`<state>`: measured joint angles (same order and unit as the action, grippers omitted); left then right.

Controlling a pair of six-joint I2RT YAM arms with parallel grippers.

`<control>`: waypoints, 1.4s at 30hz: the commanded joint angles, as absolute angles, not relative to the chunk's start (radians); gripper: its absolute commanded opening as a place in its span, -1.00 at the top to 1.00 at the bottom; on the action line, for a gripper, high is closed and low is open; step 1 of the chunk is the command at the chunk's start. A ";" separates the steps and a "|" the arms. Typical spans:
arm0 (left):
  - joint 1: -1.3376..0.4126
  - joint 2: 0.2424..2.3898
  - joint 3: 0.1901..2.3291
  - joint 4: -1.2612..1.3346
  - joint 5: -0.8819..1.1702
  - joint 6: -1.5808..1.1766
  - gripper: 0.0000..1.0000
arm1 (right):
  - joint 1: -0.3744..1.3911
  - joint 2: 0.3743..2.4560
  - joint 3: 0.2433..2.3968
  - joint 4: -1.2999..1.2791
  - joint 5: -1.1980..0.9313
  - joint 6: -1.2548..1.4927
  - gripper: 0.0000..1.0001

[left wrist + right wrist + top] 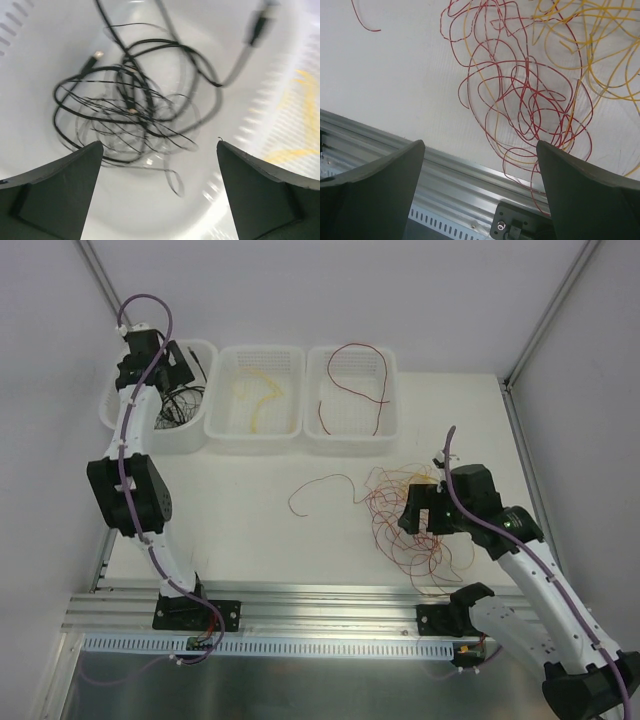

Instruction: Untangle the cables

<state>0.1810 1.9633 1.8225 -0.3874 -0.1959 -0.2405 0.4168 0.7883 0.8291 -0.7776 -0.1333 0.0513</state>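
A tangle of red and yellow cables (410, 525) (530, 100) lies on the table at the right. One loose red cable (320, 490) lies just left of it. My right gripper (420, 512) (480, 145) hovers over the tangle's near edge, open, with nothing between its fingers. A heap of black cables (180, 405) (130, 105) lies in the left basket (195, 435). My left gripper (180, 375) (160, 145) hangs over that heap, open and empty. A yellow cable (255, 390) lies in the middle basket (262, 440) and a red cable (355, 390) in the right basket (352, 443).
The three white baskets stand in a row along the back of the table. An aluminium rail (320, 605) (445, 175) runs along the near edge, right below the tangle. White walls enclose the table on the left, back and right.
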 commanded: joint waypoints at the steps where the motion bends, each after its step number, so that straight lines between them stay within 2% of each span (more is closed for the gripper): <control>1: 0.118 1.719 1.744 -0.377 -0.063 -0.304 -0.98 | 0.420 0.805 0.838 -0.789 -0.058 0.080 -0.99; 9: -0.119 1.360 1.335 -0.377 0.089 -0.371 -0.98 | 0.419 0.962 0.741 -0.695 -0.006 0.124 -0.99; 16: -0.164 1.164 1.085 -0.379 0.221 -0.333 -0.99 | 0.480 1.124 0.667 -0.523 -0.032 0.185 -0.73; 23: -0.163 1.121 0.980 -0.373 0.261 -0.304 -0.99 | 0.800 1.411 0.846 -0.359 -0.051 0.400 -0.73; 26: -0.164 1.132 0.988 -0.370 0.285 -0.302 -0.98 | 0.948 1.567 1.052 -0.380 -0.012 0.428 -0.77; 27: -0.163 1.132 0.986 -0.371 0.285 -0.296 -0.98 | 0.965 1.603 1.163 -0.394 -0.008 0.422 -0.78; 29: -0.164 1.126 0.976 -0.371 0.285 -0.295 -0.98 | 0.982 1.667 1.253 -0.432 0.035 0.403 -0.79; 34: -0.163 1.114 0.959 -0.361 0.316 -0.310 -0.98 | 0.983 1.678 1.410 -0.587 0.113 0.322 -0.83; 42: -0.202 1.181 0.959 -0.339 0.448 -0.333 -0.98 | 0.947 1.377 1.276 -0.814 0.377 0.219 -0.93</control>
<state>-0.1780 1.1538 0.9600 -0.3740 0.3595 -0.3267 0.9718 1.5139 1.3190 -0.6704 0.2260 0.2611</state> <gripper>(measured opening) 0.992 0.956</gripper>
